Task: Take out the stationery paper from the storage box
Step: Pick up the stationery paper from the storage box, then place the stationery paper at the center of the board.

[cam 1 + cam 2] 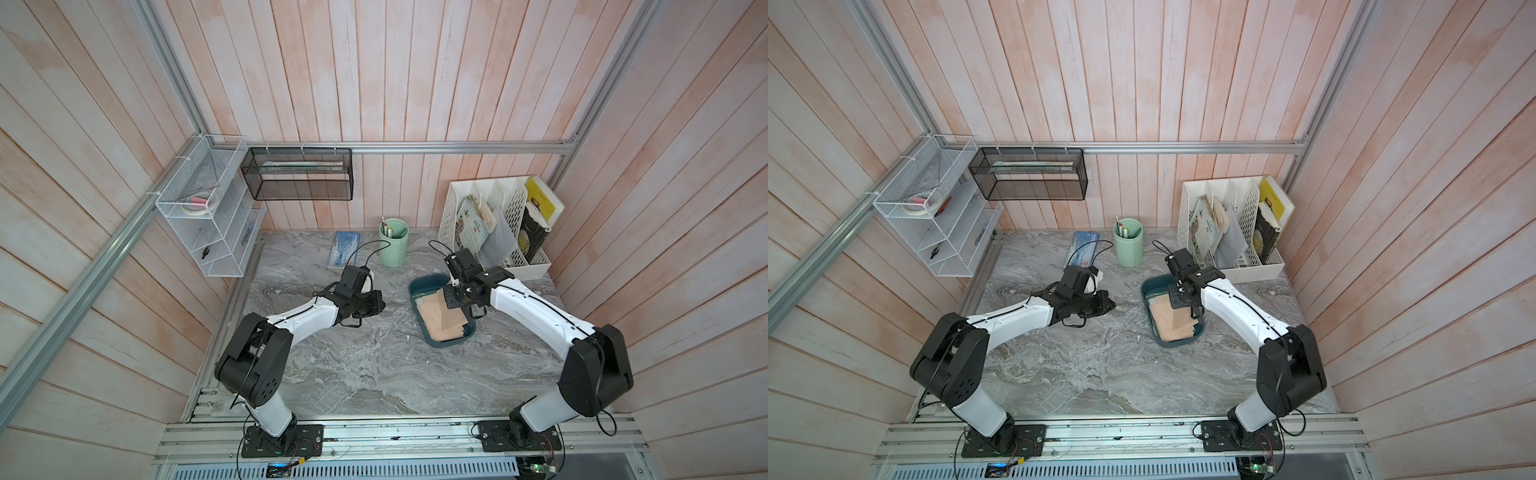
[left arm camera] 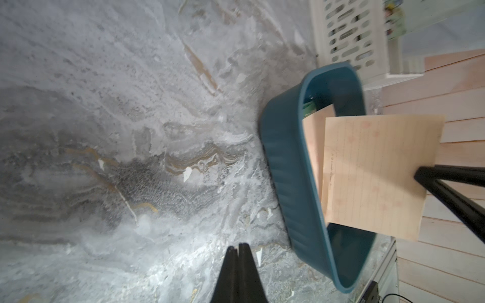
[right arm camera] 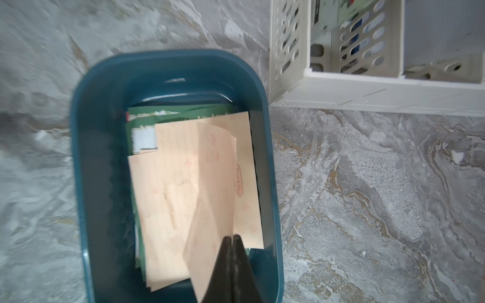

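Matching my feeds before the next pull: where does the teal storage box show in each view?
Top view: storage box right of centre on the table, under the right gripper.
Top view: box in the same place, slightly nearer centre.
Left wrist: beyond the shut left gripper, long outer wall facing the camera.
Right wrist: directly under the right gripper, stationery paper inside.
Shared landmark: white file organiser beside the box, in all four.

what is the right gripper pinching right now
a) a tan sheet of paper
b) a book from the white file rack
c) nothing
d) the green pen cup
a, the right gripper is shut on the edge of a tan sheet, held over the blue box.
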Available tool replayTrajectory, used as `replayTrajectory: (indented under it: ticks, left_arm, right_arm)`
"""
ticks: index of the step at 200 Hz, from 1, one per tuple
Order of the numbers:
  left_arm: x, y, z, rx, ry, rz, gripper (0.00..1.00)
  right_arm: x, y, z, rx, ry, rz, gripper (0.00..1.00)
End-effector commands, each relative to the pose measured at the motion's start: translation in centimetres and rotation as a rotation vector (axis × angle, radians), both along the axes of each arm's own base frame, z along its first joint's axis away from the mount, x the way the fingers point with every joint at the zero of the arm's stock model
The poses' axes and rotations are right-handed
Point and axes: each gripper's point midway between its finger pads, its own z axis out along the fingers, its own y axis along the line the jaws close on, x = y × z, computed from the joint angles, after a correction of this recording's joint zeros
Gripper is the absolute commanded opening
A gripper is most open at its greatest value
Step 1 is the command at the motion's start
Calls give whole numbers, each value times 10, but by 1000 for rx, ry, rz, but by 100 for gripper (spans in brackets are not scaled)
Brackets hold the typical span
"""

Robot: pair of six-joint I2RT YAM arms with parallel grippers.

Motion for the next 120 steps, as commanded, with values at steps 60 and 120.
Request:
replayTrajectory:
  ticks: [60,120]
  left_arm:
    - [-46,-16,128,-532,-448,-288,46]
    - [-94,-19,178,-890,-551,-548,57]
  right_arm:
    - [-30,67,151,521,-286,299,0]
    - [-61,101,200,760,-334,516,0]
